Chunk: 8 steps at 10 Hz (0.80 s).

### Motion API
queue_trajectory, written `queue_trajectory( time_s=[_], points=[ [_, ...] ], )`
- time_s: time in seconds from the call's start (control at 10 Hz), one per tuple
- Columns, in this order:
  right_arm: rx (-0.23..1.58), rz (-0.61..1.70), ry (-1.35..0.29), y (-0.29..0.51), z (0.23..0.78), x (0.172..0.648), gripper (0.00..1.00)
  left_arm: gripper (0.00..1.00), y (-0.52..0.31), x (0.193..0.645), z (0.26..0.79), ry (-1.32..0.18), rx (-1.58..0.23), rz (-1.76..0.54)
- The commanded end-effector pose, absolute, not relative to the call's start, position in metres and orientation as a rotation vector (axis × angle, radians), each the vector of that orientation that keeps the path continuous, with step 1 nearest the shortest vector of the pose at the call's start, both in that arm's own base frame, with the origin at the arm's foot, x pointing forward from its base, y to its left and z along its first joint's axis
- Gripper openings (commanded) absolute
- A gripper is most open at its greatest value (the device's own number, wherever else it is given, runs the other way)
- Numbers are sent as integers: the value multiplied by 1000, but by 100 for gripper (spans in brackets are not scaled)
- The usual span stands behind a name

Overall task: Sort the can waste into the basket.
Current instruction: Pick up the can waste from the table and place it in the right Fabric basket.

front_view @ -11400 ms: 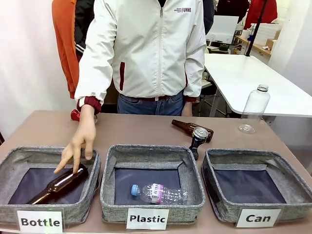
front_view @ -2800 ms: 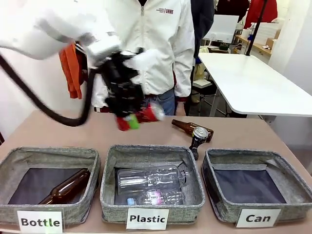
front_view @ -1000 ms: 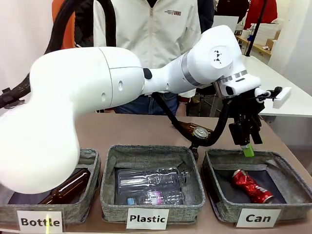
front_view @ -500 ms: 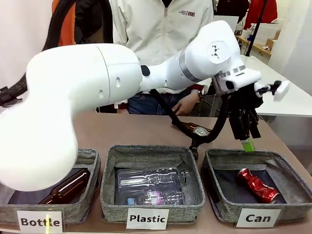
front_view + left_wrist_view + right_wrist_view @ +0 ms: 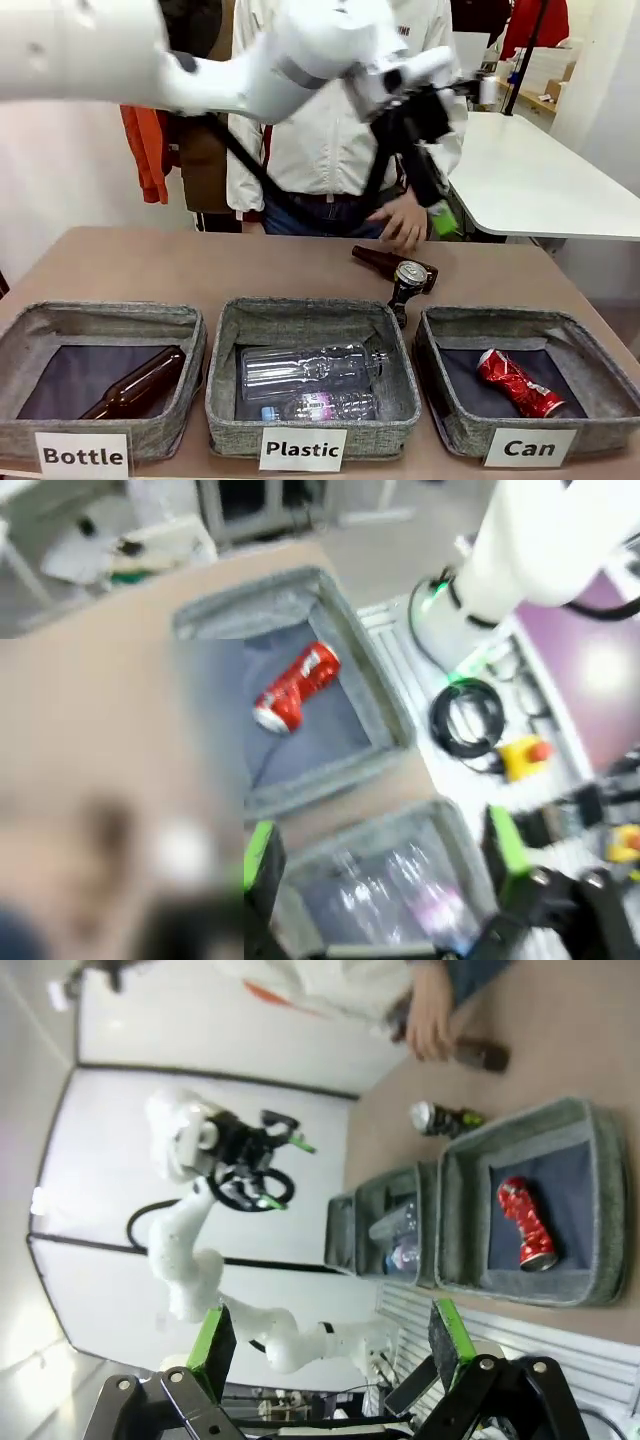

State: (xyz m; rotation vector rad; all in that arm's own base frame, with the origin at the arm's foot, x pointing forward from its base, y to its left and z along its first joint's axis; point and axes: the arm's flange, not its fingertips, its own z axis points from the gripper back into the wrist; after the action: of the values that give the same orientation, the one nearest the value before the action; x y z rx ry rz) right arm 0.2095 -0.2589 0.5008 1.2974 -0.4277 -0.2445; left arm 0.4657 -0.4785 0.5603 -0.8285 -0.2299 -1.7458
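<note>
Hanging high with fingers wide and empty, the left gripper [image 5: 436, 205] has a person's hand [image 5: 400, 222] and a brown bottle [image 5: 378, 258] just beneath it, and a dark can [image 5: 408, 278] upright lower down. The dented red can [image 5: 515, 382] lies below-right in the Can basket [image 5: 455, 430]; the right gripper [image 5: 328, 1340] is spread wide too

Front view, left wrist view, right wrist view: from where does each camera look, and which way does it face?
Front view: at the robot's edge of the table, facing across the baskets to the person; the left arm crosses the top, left gripper open.
Left wrist view: above the table, facing down on the Can basket; its green pads stand at the bottom.
Right wrist view: high, rolled sideways, facing the table; right gripper open at the bottom, left arm beyond.
Shared: all three show the red can in the Can basket.
</note>
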Motion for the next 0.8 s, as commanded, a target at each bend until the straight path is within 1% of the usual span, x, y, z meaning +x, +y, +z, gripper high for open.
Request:
queue_trajectory(
  time_s=[0.0, 0.1, 0.2, 0.3, 0.4, 0.5, 0.7],
  points=[
    [1236, -255, -353, -207, 499, 226, 100, 100, -344, 385, 535, -403, -840, -1621],
    [1213, -215, -317, -178, 493, 236, 100, 100, -292, 397, 543, -454, -894, -1484],
    [1234, -186, -271, -151, 489, 245, 100, 100, -245, 405, 550, -488, -973, -1364],
    [1247, -153, -230, -128, 483, 258, 100, 100, -194, 419, 547, -563, -1035, -1231],
    [1260, -129, -172, -101, 475, 264, 100, 100, -139, 421, 546, -589, -1140, -1091],
    [1289, -110, -105, -80, 469, 274, 100, 100, -79, 422, 531, -631, -1213, -927],
    [1333, -153, -70, -64, 467, 308, 100, 100, 11, 412, 495, -638, -1333, -731]
  ],
)
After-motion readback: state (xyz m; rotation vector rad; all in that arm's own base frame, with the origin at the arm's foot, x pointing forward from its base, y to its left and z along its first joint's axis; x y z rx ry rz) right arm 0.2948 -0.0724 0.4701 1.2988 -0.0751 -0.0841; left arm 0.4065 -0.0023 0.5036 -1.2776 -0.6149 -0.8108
